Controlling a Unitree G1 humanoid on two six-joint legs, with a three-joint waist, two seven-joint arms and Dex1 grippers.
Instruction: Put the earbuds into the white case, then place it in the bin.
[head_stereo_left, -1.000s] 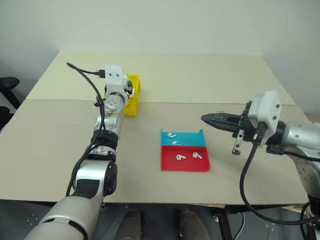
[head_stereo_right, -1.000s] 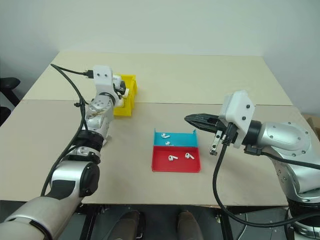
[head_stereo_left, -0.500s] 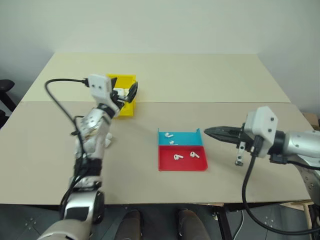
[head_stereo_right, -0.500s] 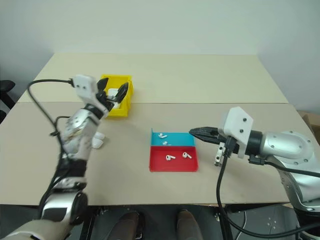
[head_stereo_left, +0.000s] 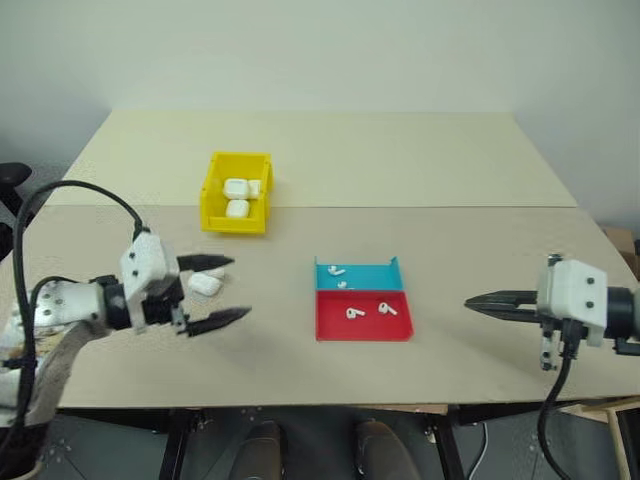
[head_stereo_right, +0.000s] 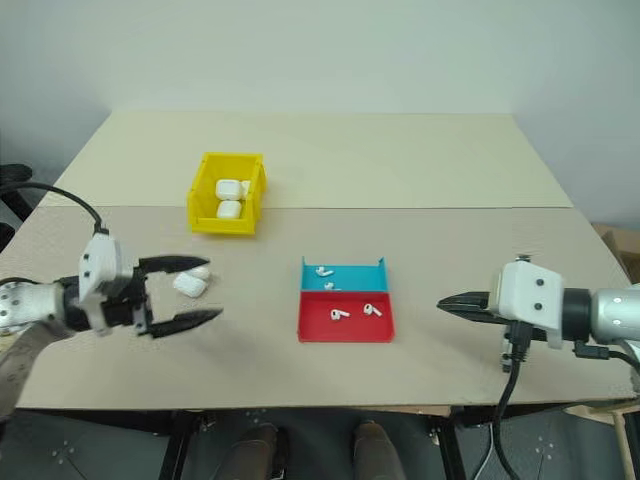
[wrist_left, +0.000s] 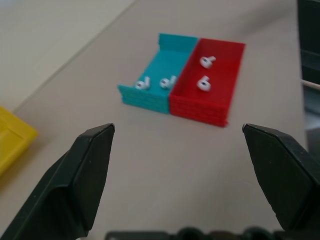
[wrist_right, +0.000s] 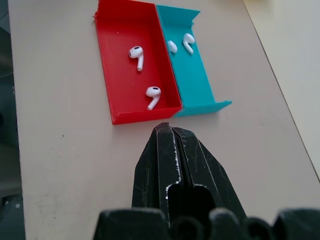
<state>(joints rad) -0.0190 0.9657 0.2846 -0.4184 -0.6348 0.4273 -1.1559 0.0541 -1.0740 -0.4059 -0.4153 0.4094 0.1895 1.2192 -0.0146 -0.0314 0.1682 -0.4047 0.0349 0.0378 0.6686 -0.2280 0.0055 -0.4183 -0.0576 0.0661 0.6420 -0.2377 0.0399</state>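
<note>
Beige surface (head_stereo_left: 330, 160) fills my head views under a plain pale wall. Since a second ago my left pincer (head_stereo_left: 222, 291) has pulled back from the bin (head_stereo_left: 237, 191), at upper left, to the lower left of frame; its fingers stand wide apart and hold nothing. Two white cases lie together on the surface by those fingers, apart from them. At least two more cases (head_stereo_left: 237, 198) sit inside the bin. My right pincer (head_stereo_left: 472, 301) has drifted out to the lower right, fingers pressed together and empty. Four earbuds (wrist_right: 136, 52) remain in the red and teal tray (head_stereo_left: 364, 327) at centre.
</note>
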